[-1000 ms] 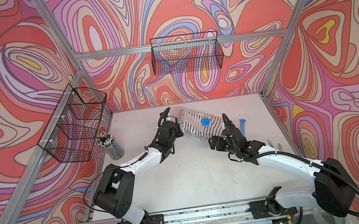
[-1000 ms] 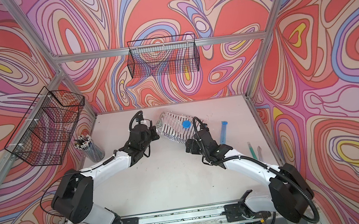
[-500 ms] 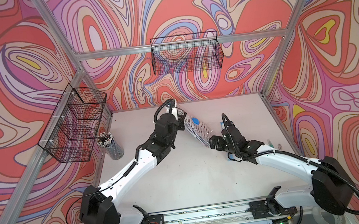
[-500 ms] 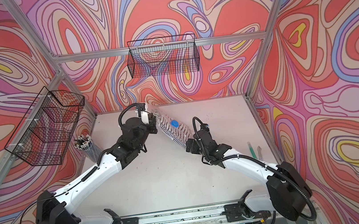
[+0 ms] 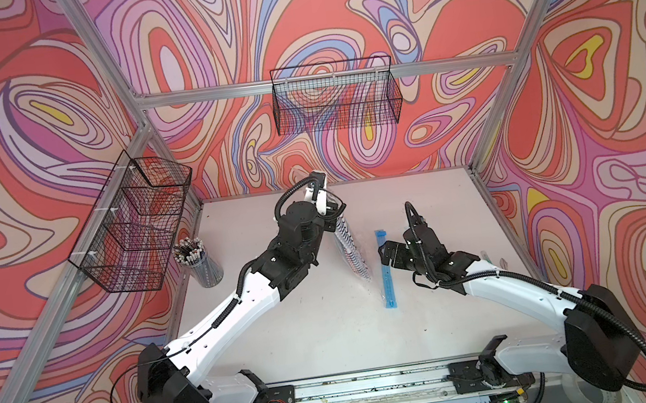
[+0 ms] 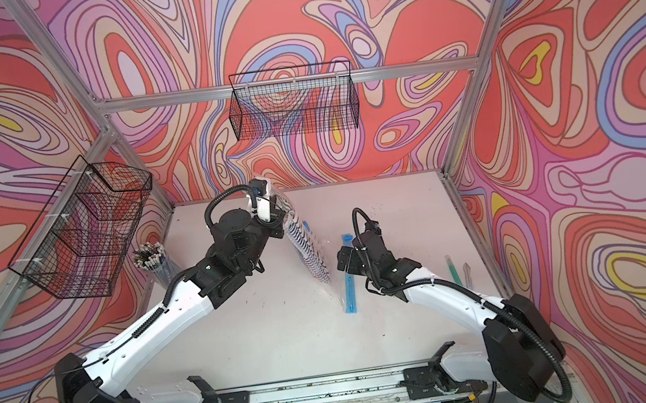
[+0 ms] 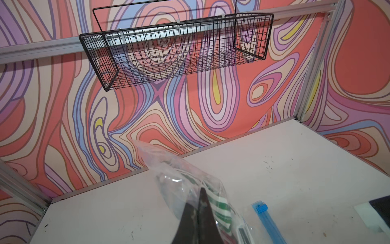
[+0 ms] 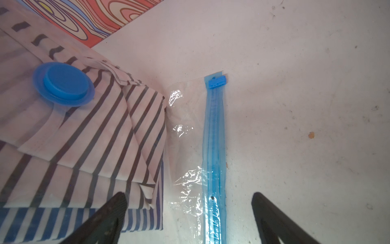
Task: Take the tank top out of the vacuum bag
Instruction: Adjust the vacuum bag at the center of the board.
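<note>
Between the wide-open jaws of my right gripper [image 8: 187, 198] lies the blue zip strip [image 8: 214, 147] of the vacuum bag [image 8: 181, 131], flat on the table [image 8: 295, 105]. Beside one jaw, the striped tank top [image 8: 95, 137] sits inside the bag, beneath the valve cap [image 8: 64, 83]. Farther off, my left gripper [image 7: 200, 195] is clamped on the bag's opposite end, holding it raised. Slick film may slip from that pinch, and I can't tell whether the zip is undone; if it's sealed, nothing comes out.

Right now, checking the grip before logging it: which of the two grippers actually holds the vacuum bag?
The left gripper: its jaws are shut on the vacuum bag's plastic. The right gripper stands wide open near the zip strip, gripping nothing.
</note>
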